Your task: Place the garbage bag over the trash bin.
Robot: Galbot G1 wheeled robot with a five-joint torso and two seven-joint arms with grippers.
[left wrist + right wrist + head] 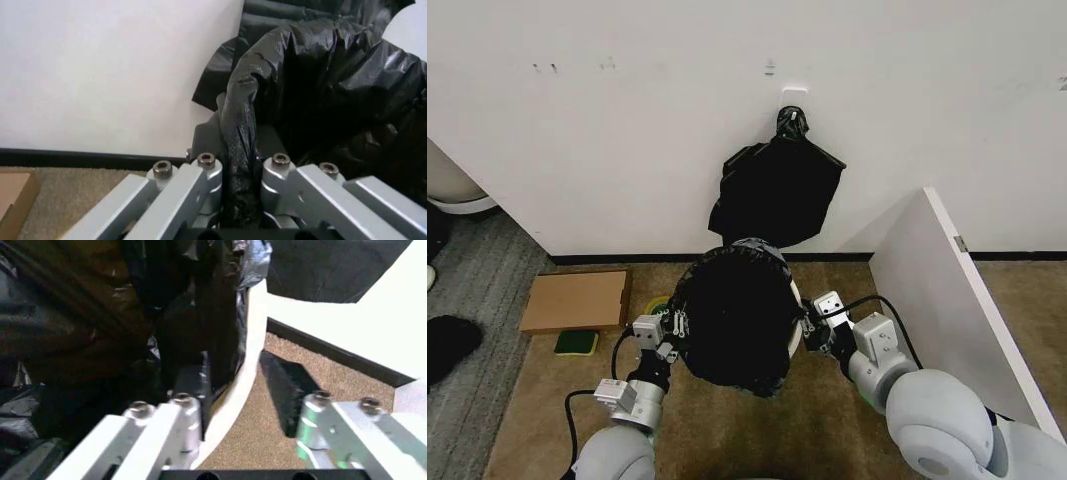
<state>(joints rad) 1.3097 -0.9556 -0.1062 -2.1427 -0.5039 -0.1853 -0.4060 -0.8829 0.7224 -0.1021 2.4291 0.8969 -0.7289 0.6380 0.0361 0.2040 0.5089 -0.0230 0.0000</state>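
Observation:
The garbage bag is glossy black and is draped over the trash bin, of which a sliver of white rim shows on the right side. My left gripper sits at the bin's left side. In the left wrist view it is shut on a bunched fold of the bag. My right gripper is at the bin's right side. In the right wrist view it is open and straddles the white rim, with one finger inside against the bag and the other outside.
A black plastic bundle with a knotted top hangs on the wall right behind the bin. A flat cardboard box, a green pad and a yellow roll lie on the carpet to the left. A white panel stands on the right.

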